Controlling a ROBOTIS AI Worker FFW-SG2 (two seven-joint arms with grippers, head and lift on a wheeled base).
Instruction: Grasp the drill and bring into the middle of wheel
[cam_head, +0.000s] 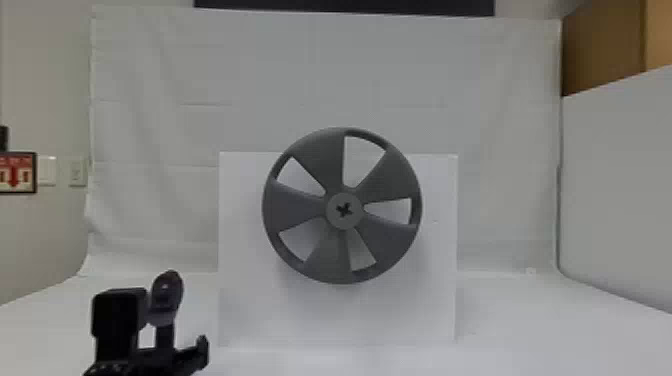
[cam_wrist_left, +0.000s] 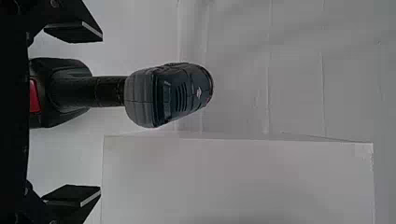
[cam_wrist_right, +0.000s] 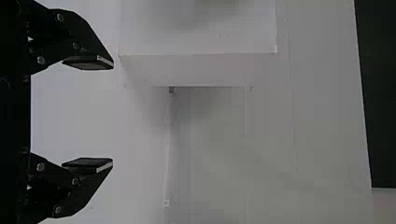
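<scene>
Close by, the left tool (cam_wrist_left: 101, 114), spread, straddles the upright drill (cam_wrist_left: 168, 95), likely to close on its grip; the right tool (cam_wrist_right: 113, 114) is spread too. Beyond, the wheel (cam_head: 295, 206) faces forward, presumably keeping its hub (cam_head: 344, 223) reachable.

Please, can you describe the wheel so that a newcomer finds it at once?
Before the pale hanging cloth stands a square-faced white box. At that face is the round dark-grey wheel, with five broad spokes. Its round hub bears a black cross, unlike the dark upright drill, low at the head view's left.
</scene>
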